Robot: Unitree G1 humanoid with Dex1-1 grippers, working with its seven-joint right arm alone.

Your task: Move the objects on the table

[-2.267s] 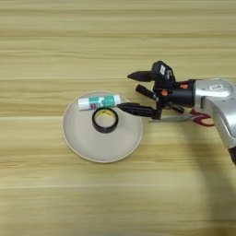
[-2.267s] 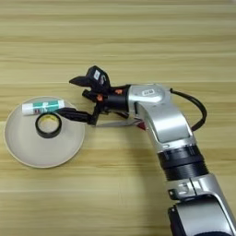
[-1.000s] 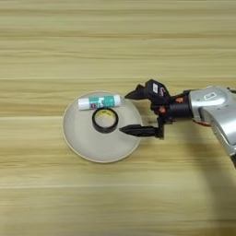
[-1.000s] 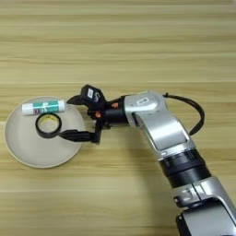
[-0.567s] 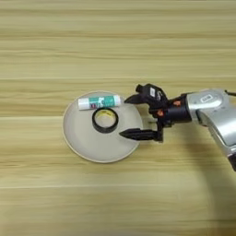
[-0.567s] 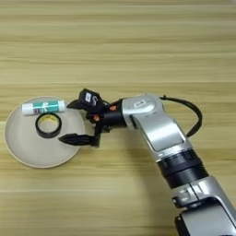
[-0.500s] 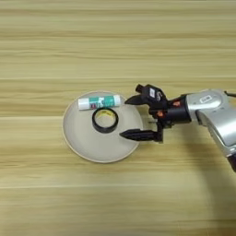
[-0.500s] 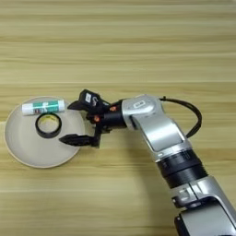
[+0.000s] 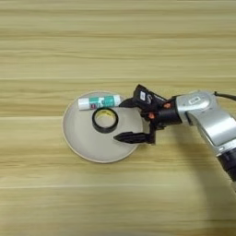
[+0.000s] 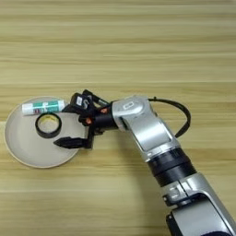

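Note:
On the table (image 9: 115, 41) lies a round beige plate (image 9: 78, 145). A white glue stick with a green label (image 9: 98, 102) rests on the plate near its far rim, and a black tape ring (image 9: 105, 120) lies flat just in front of it. My right gripper (image 9: 119, 120) comes in from the right and stands open over the plate's right part. One black finger (image 9: 134, 99) points at the glue stick's right end. The other finger (image 9: 132, 137) lies low over the plate's near-right rim. Nothing shows between them. The tape ring (image 10: 48, 125) sits just left of the fingertips.
The silver forearm (image 10: 147, 129) with a black cable (image 10: 177, 110) runs from the plate down to the bottom right corner. Bare wood surrounds the plate except on the right, where red-handled scissors lie under the arm.
The gripper has swung down and slightly toward the near side, over the plate's right part. The glue stick and tape ring have not moved.

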